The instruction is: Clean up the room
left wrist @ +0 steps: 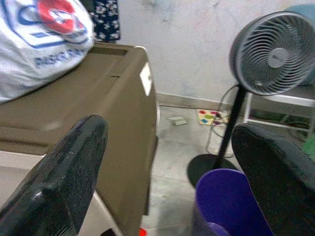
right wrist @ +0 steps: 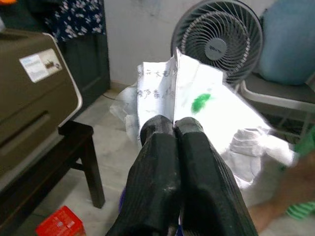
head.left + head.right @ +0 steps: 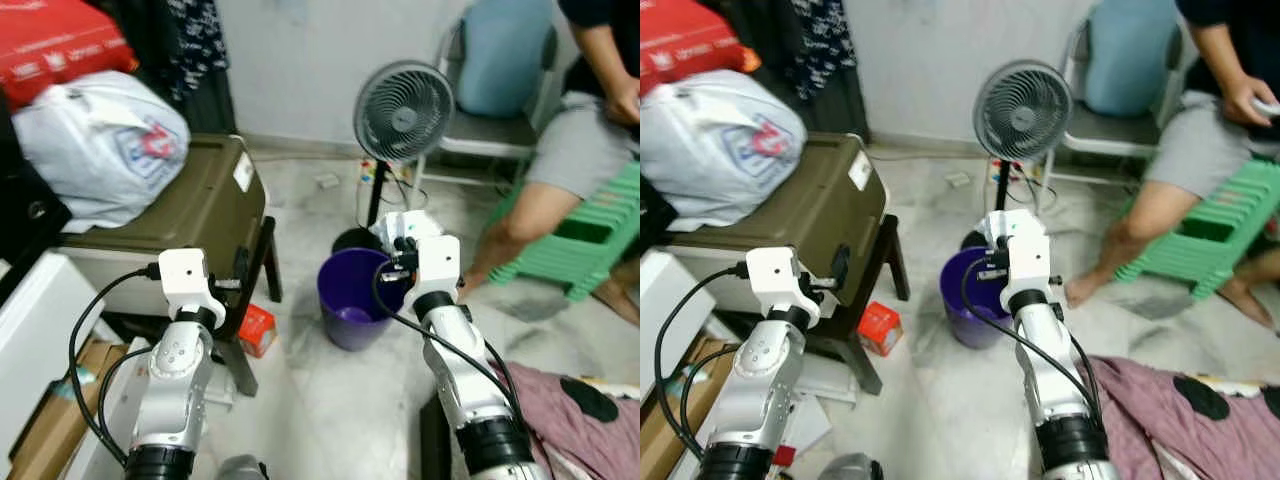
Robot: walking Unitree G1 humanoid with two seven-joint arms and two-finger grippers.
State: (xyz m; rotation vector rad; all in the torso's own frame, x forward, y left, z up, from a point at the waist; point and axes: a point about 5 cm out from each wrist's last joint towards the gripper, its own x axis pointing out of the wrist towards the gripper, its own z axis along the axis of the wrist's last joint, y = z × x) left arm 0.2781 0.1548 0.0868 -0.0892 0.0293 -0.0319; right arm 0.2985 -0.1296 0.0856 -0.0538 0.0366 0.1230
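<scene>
Clearly the crumpled white sheet of paper with handwriting and a green mark (image 2: 197, 105) is the thing in hand: in the right wrist view the right gripper (image 2: 174, 129) has its two black fingers pressed together on the paper's lower edge. In the left eye view the paper sits just right of centre, held above the far right rim of the round purple plastic bucket (image 3: 356, 300). It looks very light, limp and already creased, so it should hold under a light pinch at any edge but will flutter and may cling to the pads on release. Being so soft, it is best taken by a bunched fold, not a single flap.

At lower left, the left gripper (image 1: 167, 167) hangs with its fingers spread wide and nothing between them. Behind the bucket stands a grey pedestal fan (image 3: 404, 112). An olive-brown storage box (image 3: 190, 200) occupies the left, a small red carton (image 3: 256, 328) lies on the floor beside it, and a seated person's leg (image 3: 520, 220) shows at upper right.
</scene>
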